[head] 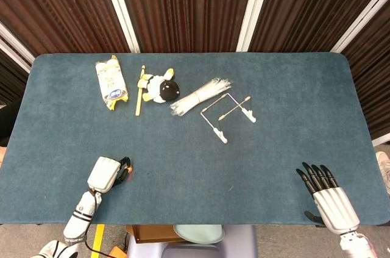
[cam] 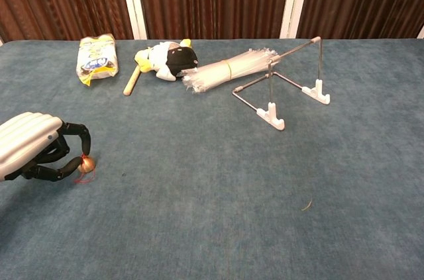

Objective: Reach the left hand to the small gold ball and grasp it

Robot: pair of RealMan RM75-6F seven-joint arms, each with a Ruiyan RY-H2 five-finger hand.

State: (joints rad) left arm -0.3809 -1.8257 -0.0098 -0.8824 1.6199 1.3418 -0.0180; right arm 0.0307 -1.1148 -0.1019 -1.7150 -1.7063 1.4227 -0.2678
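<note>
Small shiny gold ball w/ red string sits on blue table, near-left edge. Left robot hand curls round it, dark fingers pinching ball. Right robot hand flat, fingers spread, holding nothing.

the left hand runs off the chest view's left edge, its curled fingers covering part of the small gold ball; contact cannot be told.
</note>
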